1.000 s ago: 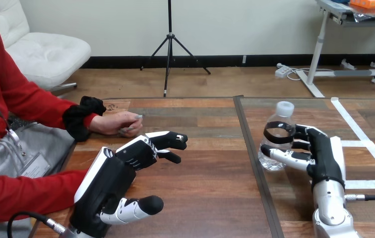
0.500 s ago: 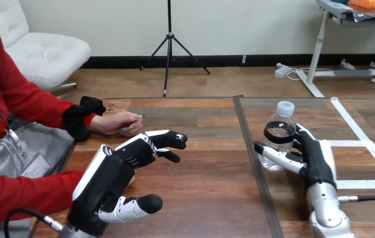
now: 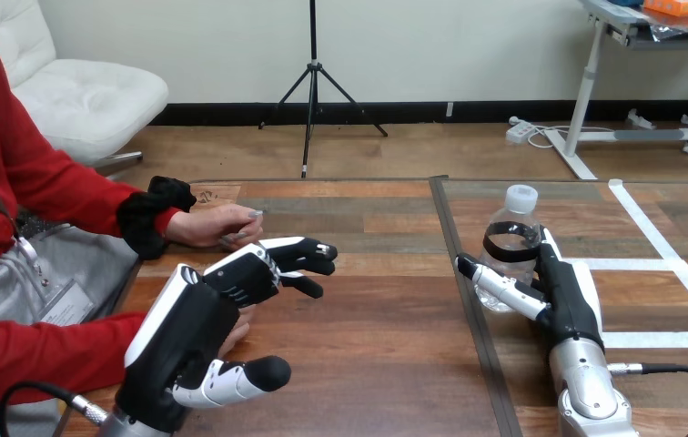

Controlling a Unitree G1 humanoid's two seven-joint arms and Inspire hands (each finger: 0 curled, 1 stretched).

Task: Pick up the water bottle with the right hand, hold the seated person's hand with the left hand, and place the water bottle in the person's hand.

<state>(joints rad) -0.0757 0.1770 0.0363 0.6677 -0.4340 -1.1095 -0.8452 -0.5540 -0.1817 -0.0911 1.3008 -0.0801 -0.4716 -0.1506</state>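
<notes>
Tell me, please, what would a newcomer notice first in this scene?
The robot's right hand, at the right of the wooden table, has its fingers spread open beside an upright clear water bottle. At the left, the big left hand is open, well above the table, and the person's hand rests just beyond its fingertips.

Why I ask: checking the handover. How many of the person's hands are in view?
2. The person's upper hand lies on the table beyond the left hand; the person's lower hand shows under that left hand, mostly hidden.
</notes>
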